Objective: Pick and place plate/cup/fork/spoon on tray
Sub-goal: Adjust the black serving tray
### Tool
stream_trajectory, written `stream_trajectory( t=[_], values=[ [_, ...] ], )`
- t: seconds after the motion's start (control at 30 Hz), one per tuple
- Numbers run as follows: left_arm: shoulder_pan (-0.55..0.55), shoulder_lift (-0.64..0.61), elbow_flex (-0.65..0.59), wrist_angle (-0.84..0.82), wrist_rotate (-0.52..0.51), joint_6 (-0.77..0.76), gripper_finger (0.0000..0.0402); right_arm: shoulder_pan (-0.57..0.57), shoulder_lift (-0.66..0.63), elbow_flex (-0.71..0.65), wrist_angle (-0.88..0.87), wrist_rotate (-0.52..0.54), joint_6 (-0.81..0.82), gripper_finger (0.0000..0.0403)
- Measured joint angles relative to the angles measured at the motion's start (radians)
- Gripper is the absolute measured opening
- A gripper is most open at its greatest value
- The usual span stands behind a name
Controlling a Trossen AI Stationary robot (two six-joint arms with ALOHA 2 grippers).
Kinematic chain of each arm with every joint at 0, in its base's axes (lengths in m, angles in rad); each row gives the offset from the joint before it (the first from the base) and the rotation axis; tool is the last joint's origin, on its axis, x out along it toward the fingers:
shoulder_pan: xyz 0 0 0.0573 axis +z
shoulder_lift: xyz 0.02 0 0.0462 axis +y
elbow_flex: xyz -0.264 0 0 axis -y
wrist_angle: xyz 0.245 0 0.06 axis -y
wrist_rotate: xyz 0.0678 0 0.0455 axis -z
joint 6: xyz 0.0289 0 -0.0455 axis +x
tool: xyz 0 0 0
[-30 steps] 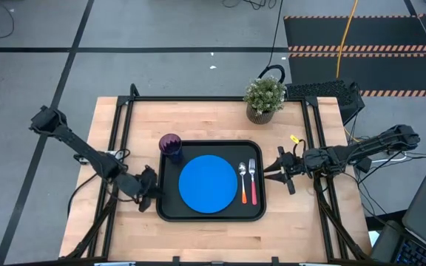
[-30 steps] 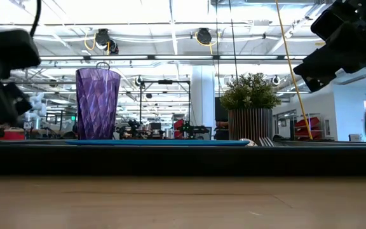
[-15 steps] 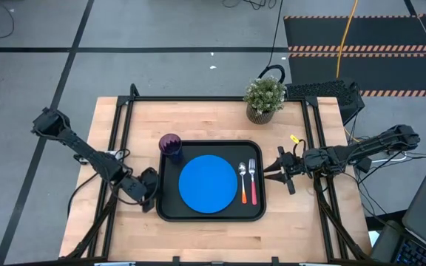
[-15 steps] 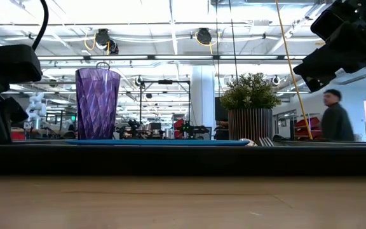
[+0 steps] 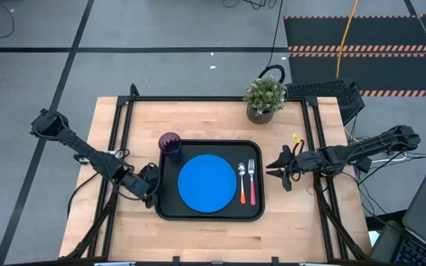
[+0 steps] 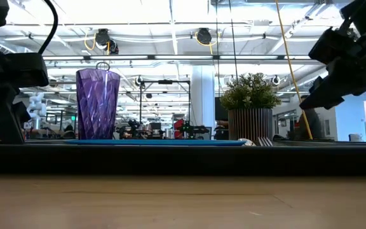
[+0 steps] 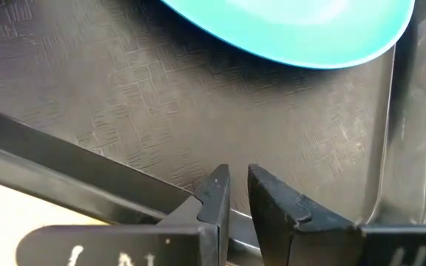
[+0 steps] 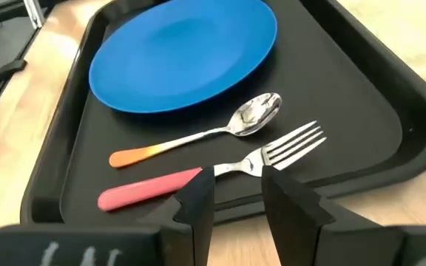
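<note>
The black tray lies in the middle of the table. On it the blue plate lies flat in the middle, and the purple cup stands upright in the far left corner. The orange-handled spoon and the red-handled fork lie side by side to the plate's right. My left gripper is down at the tray's left rim, fingertips nearly together, holding nothing. My right gripper is over the bare wood just right of the tray, open by a narrow gap and empty.
A potted green plant stands at the table's far edge, right of centre. Black frame rails run along the table's left and right sides. Bare wood lies in front of the tray and behind it.
My right gripper has gone down beside the tray's right rim and has turned about its wrist. My left gripper has shifted a little along the tray's left rim toward the far edge. A person has walked past in the room behind.
</note>
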Motion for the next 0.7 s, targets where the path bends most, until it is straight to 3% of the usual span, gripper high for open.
stream_trajectory(
  t=[0.17, 0.33, 0.7],
  values=[
    [0.0, 0.0, -0.001, 0.005, 0.0, 0.006, 0.0055, -0.001, 0.002, 0.0, 0.008, -0.009, 0.043, 0.0107],
    [0.0, 0.0, -0.001, 0.007, -0.001, 0.007, 0.0055, 0.015, 0.064, -0.053, 0.121, -0.207, 0.176, 0.0107],
    [0.0, 0.001, -0.003, 0.026, -0.02, 0.022, 0.0055, 0.094, 0.235, -0.063, 0.239, -0.154, 0.214, 0.0107]
  ],
)
